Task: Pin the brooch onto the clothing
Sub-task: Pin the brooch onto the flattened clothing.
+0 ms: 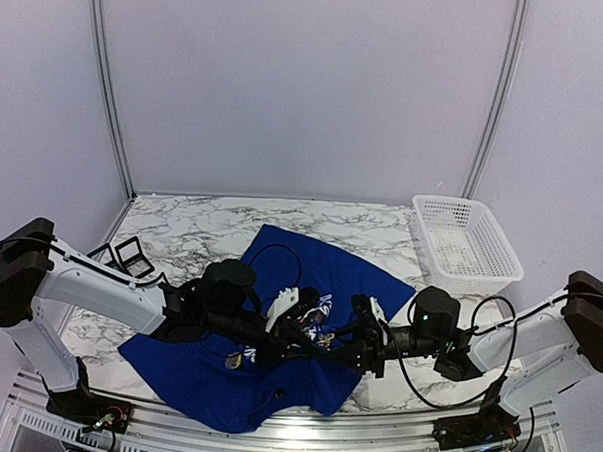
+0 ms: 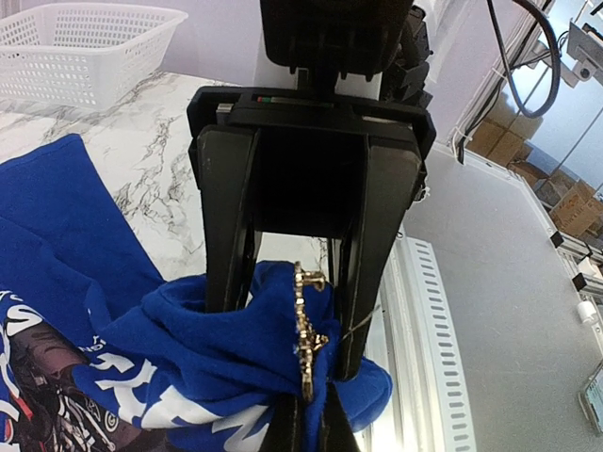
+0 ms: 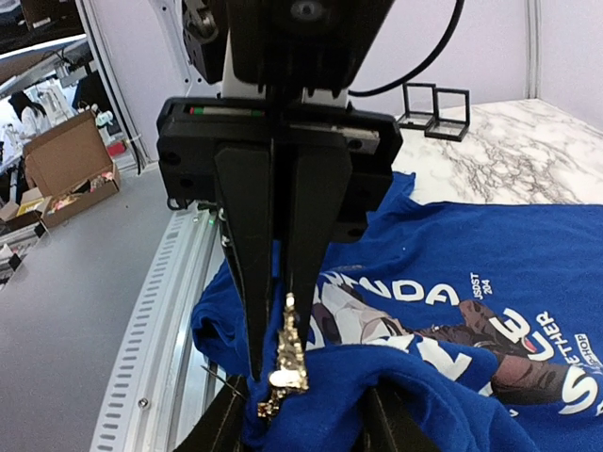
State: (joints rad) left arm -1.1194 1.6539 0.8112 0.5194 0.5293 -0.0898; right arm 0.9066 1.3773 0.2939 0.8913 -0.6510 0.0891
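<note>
The brooch [image 3: 285, 353], gold-coloured, is pinched in the closed left gripper [image 3: 271, 339] against a raised fold of the blue panda T-shirt [image 1: 215, 382], which lies on the marble table [image 1: 181, 231] at lower centre of the top view. The right gripper [image 2: 287, 334] has its fingers apart on either side of that fold; I cannot tell whether they clamp it.

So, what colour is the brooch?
Gold; the shiny metal brooch shows best in the right wrist view.
</note>
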